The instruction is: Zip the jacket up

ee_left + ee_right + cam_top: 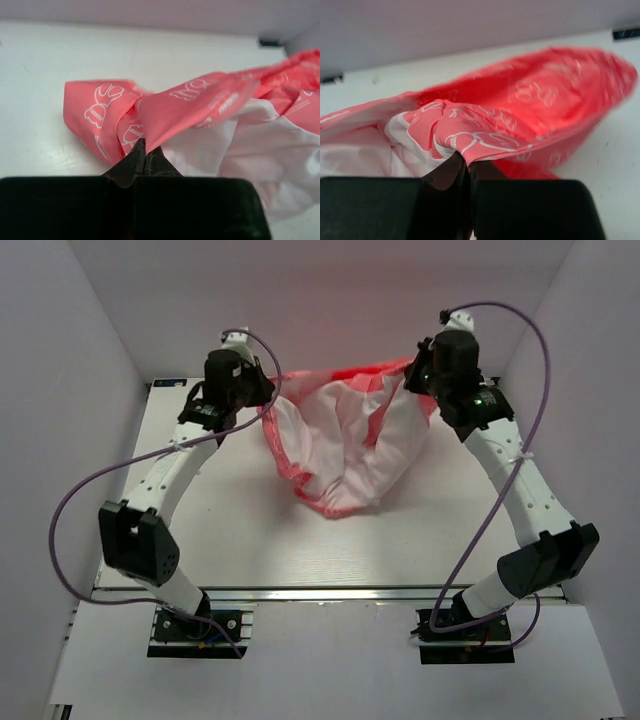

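Note:
The coral-pink jacket (pixel 345 445) hangs between my two grippers above the far half of the table, its white lining facing the camera and its lower end touching the table. My left gripper (pixel 268 400) is shut on the jacket's left edge; in the left wrist view its fingers (pixel 144 152) pinch pink patterned fabric (pixel 190 107). My right gripper (pixel 418 380) is shut on the jacket's right edge; in the right wrist view it (pixel 467 162) pinches a bunched pink fold (pixel 485 135). The zipper and chest graphic are hidden.
The white table (pixel 230 530) is enclosed by white walls on the left, right and back. Purple cables loop off both arms. A metal rail (pixel 330 592) runs along the table's near edge.

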Available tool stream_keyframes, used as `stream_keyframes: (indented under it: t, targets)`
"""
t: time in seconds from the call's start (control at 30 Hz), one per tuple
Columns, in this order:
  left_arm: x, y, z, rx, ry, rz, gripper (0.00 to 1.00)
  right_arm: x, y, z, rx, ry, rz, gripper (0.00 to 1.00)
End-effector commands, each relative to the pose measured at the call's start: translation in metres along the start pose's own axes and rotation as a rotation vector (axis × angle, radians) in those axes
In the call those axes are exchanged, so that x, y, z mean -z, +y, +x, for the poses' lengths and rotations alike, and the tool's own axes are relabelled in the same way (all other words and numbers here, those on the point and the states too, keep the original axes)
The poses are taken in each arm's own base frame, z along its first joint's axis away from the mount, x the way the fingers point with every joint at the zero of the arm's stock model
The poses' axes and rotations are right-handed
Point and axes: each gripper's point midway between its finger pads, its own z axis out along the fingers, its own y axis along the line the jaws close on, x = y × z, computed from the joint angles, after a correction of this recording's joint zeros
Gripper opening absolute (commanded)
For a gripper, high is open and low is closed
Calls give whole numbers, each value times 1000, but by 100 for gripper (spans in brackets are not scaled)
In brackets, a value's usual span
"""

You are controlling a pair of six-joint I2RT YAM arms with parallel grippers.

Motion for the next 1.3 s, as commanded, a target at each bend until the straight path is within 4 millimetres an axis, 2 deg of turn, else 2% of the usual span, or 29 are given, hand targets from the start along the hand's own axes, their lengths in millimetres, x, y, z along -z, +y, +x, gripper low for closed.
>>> stream_keyframes:
  t: [0.0,0.03,0.07,0.1,0.2,0.27,0.37,0.4,0.43,0.47,0.5,0.53,0.57,0.6,0.63,0.67,0.73,0.8,0.83,0.9,0.93,1.03,1.07,1.1,1.13,1.17,1.2,1.23,1.27]
  targets:
    - [71,-28,-92,-10,-288,50,0,62,2,-81,-32,-219,12,0]
    - [83,-33,-103,-4,-342,72,0,71,3,-87,-40,-241,7,0]
    - [110,-46,-115,-2,-394,133,0,79,6,-91,-44,-260,1,0]
    - [114,-46,-106,13,-395,147,0,95,7,-101,-49,-295,-10,0]
    - [153,-57,-124,20,-493,199,0,124,11,-123,-55,-371,-36,0]
    - [168,-58,-135,17,-538,197,0,125,8,-131,-40,-398,-12,0]
    - [162,-50,-130,29,-523,162,0,110,-3,-138,-33,-406,79,0]
    - [150,-42,-123,45,-502,122,0,82,-6,-126,-14,-357,121,0]
    - [139,-36,-111,54,-464,101,0,74,-8,-131,-16,-353,131,0]
    - [129,-31,-103,71,-436,82,0,34,-13,-106,9,-250,163,0]
    - [109,-21,-85,87,-375,44,0,14,-16,-98,7,-205,171,0]
    - [100,-17,-79,98,-351,22,0,4,-20,-110,-24,-208,153,0]
    - [91,-9,-73,106,-332,-11,0,-42,-33,-83,-17,-122,202,0]
    - [70,1,-58,112,-284,-57,0,-62,-43,-76,-23,-101,232,0]
    - [61,9,-56,118,-278,-94,0,-70,-51,-96,-45,-139,232,0]
    - [50,16,-53,129,-263,-128,0,-110,-63,-71,-54,-79,255,0]
    - [19,31,-43,132,-202,-205,0,-140,-74,-63,-69,-64,227,0]
    - [-4,32,-32,127,-146,-194,0,-175,-80,-43,-41,-58,203,0]
    - [-25,35,-15,124,-95,-186,21,-186,-75,-29,-17,-31,156,0]
    - [-43,25,-12,107,-73,-124,47,-205,-75,1,28,41,110,17]
    - [-59,21,7,101,-17,-80,71,-212,-70,17,37,88,68,25]
    - [-73,15,29,96,70,-27,98,-204,-75,19,65,122,83,69]
    - [-77,16,35,97,95,-26,98,-194,-80,23,70,141,102,86]
    - [-75,19,45,98,137,-40,98,-187,-90,26,70,151,140,89]
    - [-72,21,50,96,154,-46,98,-165,-93,12,60,127,158,89]
    - [-63,24,58,99,176,-59,98,-160,-116,42,43,202,214,89]
    - [-56,26,61,100,179,-72,98,-149,-120,51,26,225,235,89]
    - [-49,29,64,105,180,-86,98,-126,-134,45,-30,226,267,89]
    - [-32,26,53,107,140,-90,98,-115,-145,59,-64,265,292,89]
